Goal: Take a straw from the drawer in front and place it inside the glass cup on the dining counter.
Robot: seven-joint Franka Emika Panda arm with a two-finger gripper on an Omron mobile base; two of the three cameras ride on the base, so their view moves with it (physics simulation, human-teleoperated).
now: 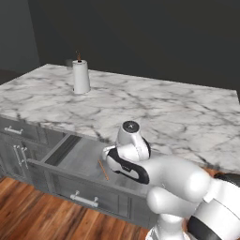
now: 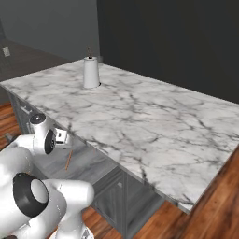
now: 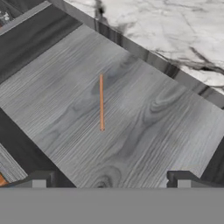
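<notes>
the thin brownish-orange straw (image 3: 101,103) lay flat on the grey wood-grain floor of the open dark grey drawer (image 3: 144,131), its long axis running away from the camera, roughly centred between the fingertips and well apart from them. the white arm's two-finger gripper (image 3: 109,183) hung above it, jaws spread wide and empty. behind ran the white marble dining counter (image 1: 154,112), with a white paper-towel roll (image 1: 81,77) far off.

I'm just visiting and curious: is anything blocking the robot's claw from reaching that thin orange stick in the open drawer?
Nothing visible is. The thin brownish-orange straw lies alone on the bare grey floor of the open dark grey drawer. The open two-finger gripper hangs above it with only empty space between.
</notes>
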